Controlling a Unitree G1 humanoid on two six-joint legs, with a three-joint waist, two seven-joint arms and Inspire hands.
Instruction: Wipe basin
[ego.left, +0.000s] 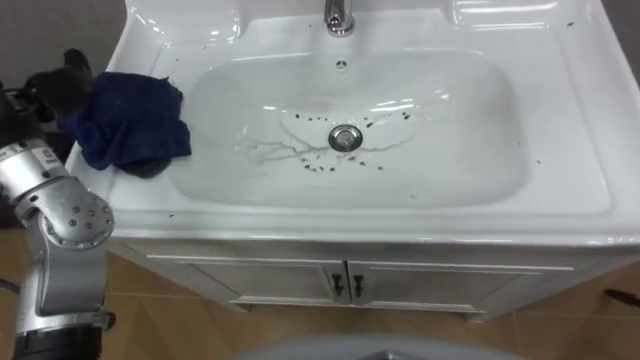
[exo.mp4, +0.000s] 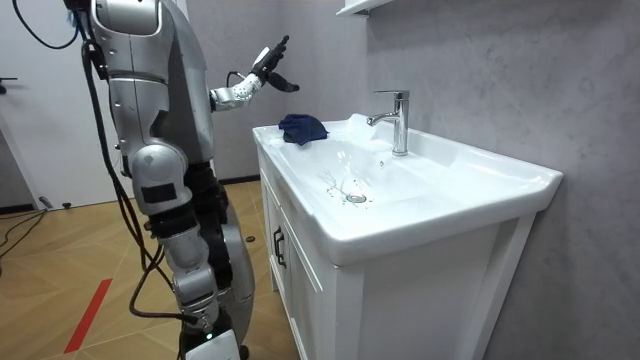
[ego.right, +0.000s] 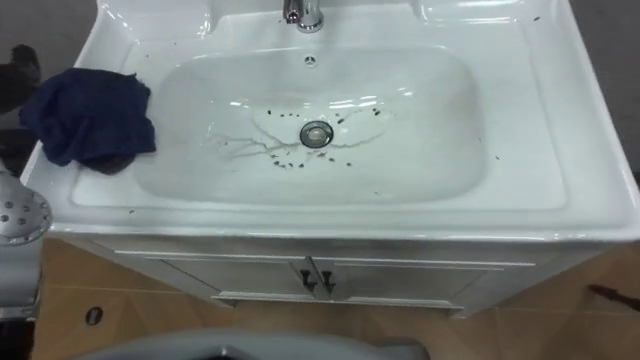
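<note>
The white basin (ego.left: 560, 150) has dark specks scattered round its drain (ego.left: 345, 137) and on the rim. A crumpled dark blue cloth (ego.left: 135, 120) lies on the rim at the basin's left side. My left hand (ego.left: 58, 88) is just left of the cloth, past the counter's edge. In the room view that left hand (exo.mp4: 266, 68) is raised above and to the side of the cloth (exo.mp4: 302, 127), fingers straight and spread, holding nothing. I stand in front of the vanity, facing the basin.
A chrome tap (ego.left: 339, 16) stands at the back centre of the basin. Below the counter are white cabinet doors (ego.left: 345, 283) with small dark handles. A grey wall runs behind the vanity, and the floor is wood.
</note>
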